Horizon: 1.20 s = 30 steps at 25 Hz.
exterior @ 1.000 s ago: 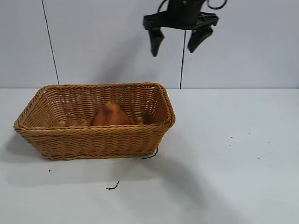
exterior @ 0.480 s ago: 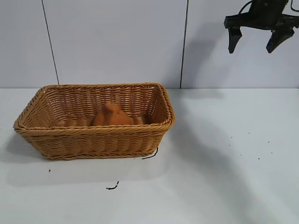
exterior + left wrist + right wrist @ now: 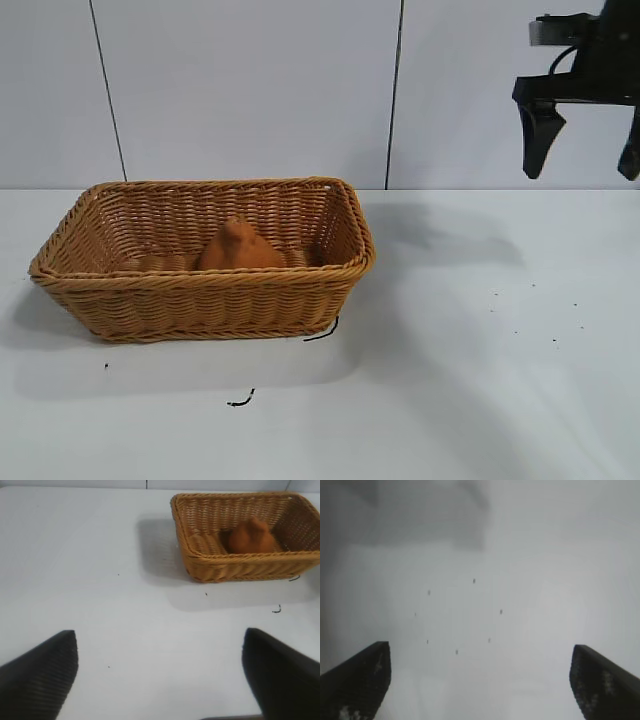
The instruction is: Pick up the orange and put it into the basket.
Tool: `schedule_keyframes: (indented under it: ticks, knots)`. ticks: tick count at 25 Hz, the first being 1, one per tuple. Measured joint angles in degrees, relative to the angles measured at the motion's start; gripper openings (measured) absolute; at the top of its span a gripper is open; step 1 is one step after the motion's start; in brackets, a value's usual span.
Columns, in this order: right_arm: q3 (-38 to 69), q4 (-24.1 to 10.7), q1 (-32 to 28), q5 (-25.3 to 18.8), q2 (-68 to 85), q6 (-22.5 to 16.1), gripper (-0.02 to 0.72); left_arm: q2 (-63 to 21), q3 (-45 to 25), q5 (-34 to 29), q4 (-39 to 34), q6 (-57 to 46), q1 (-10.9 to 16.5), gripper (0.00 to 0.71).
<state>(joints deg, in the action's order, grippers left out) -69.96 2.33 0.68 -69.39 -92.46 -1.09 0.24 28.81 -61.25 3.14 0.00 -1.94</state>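
Observation:
The orange [image 3: 238, 247], lumpy and orange-brown with a small knob on top, lies inside the tan wicker basket [image 3: 200, 295] at the table's left. Both also show in the left wrist view, the orange [image 3: 251, 536] inside the basket [image 3: 225, 565]. My right gripper [image 3: 585, 165] hangs open and empty high at the far right, well away from the basket; its wrist view shows its open fingers [image 3: 360, 680] above bare, speckled table. My left gripper [image 3: 160, 652] is open and empty over bare table beside the basket; it is out of the exterior view.
A black scrap [image 3: 240, 401] lies in front of the basket and a loose dark strand [image 3: 322, 331] sticks out at its front right corner. Small dark specks [image 3: 535, 310] dot the table's right side.
My right gripper has swung from above the basket's right end to the far right and come lower, open all along. The orange has stayed in the basket.

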Motion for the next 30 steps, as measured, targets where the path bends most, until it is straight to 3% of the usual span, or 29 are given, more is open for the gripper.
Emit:
schedule_keyframes:
  ticks: [6, 13, 17, 30]
  knots:
    - [20.8, 0.0, 0.0, 1.1, 20.5, 1.1, 0.694, 0.0, 0.0, 0.0, 0.0, 0.0, 0.0, 0.639]
    - [38.9, 0.0, 0.0, 8.9, 44.7, 1.7, 0.694, 0.0, 0.0, 0.0, 0.0, 0.0, 0.0, 0.639]
    - [41.0, 0.3, 0.0, 10.9, 58.5, 1.8, 0.694, 0.0, 0.0, 0.0, 0.0, 0.0, 0.0, 0.639]
    - [41.2, 0.8, 0.0, 10.9, 90.7, 1.8, 0.695, 0.0, 0.0, 0.0, 0.0, 0.0, 0.0, 0.639]
